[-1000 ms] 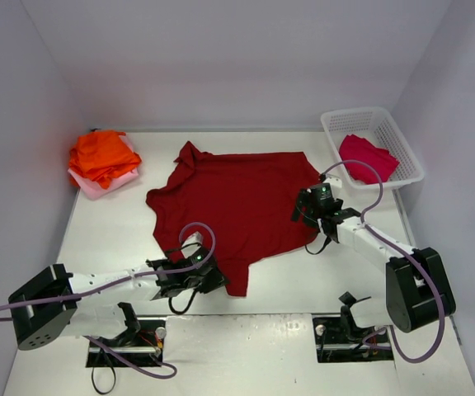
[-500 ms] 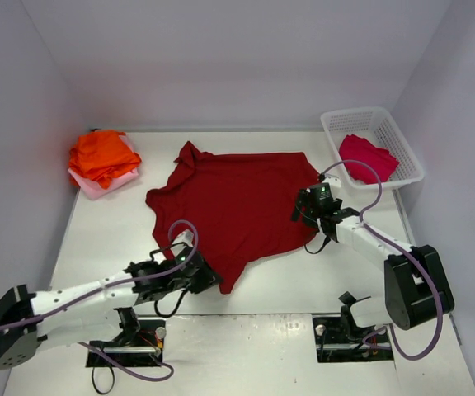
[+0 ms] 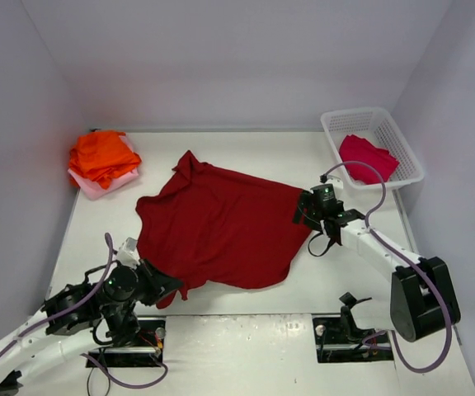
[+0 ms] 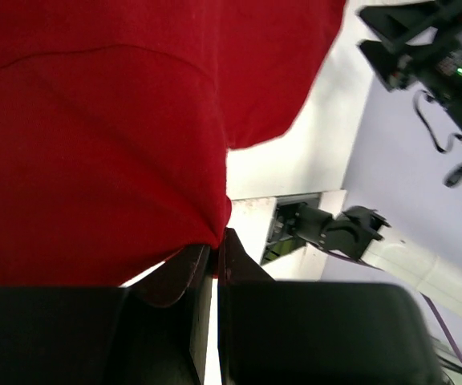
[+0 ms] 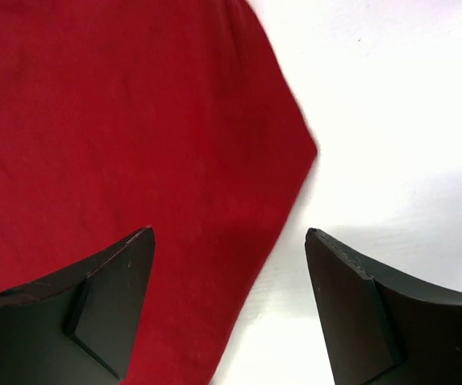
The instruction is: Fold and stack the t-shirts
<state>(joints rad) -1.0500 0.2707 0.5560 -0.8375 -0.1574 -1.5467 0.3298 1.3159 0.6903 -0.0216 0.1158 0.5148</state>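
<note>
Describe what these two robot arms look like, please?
Both the left arm and the right arm are slim white tubes with chunky black joints. A purple cable loops along each. The left hand and right hand end in two dark, wedge-shaped fingers. A small green light glows at the right wrist.

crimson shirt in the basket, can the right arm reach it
Probably yes: the right gripper is open and empty, the crimson shirt lies uncovered in the open-topped basket on its side, nothing between.
</note>
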